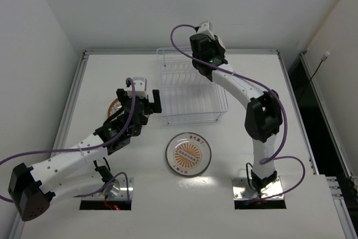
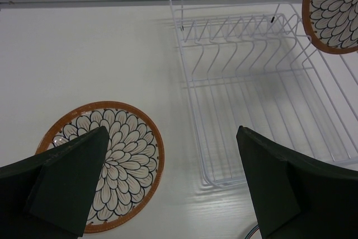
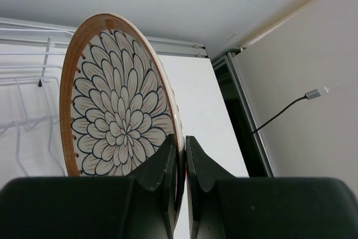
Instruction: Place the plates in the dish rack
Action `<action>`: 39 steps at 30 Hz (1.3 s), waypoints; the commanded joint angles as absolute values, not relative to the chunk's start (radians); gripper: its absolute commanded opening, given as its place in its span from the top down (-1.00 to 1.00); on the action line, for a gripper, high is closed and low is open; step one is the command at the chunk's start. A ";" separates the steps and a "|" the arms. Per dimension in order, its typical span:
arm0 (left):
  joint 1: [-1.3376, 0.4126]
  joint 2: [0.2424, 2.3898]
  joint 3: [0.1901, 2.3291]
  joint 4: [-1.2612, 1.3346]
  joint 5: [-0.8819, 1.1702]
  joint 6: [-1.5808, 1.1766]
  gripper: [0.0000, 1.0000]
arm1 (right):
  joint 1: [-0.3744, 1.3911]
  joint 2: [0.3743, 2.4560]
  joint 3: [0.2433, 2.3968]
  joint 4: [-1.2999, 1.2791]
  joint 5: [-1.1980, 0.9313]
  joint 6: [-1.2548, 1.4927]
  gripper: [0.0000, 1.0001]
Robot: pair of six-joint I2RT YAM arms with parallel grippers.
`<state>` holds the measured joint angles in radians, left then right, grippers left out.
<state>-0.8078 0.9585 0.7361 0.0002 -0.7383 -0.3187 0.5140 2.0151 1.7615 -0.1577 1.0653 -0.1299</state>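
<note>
Right gripper (image 3: 180, 141) clamps a petal plate (image 3: 120, 121); spread left gripper (image 2: 172, 132) half hides a second plate (image 2: 131, 149).

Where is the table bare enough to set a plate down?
Bare: far-left table corner beside the rack; strip between sunburst plate and near edge. Crowded: open left hand over the left plate; right hand gripping the held plate above the rack's far end.

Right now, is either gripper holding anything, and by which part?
The right gripper is shut on a flower-patterned plate, pinching it by its rim. The left gripper is open and holds nothing.
</note>
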 commanded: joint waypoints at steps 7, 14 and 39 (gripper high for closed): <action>-0.799 0.924 0.775 0.025 -0.741 -0.314 -1.00 | 0.581 2.052 1.737 0.101 1.127 -0.314 1.00; -0.799 0.923 0.775 0.025 -0.741 -0.314 -1.00 | 0.592 2.074 1.715 0.043 1.092 -0.236 1.00; -0.799 0.923 0.775 0.025 -0.741 -0.314 -1.00 | 0.592 2.131 1.769 -0.273 0.983 0.020 0.08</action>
<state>-0.8078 0.9413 0.7361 0.0002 -0.7380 -0.3187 0.5915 2.1281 1.7435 -0.2535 0.9573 -0.0250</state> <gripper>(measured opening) 0.996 0.438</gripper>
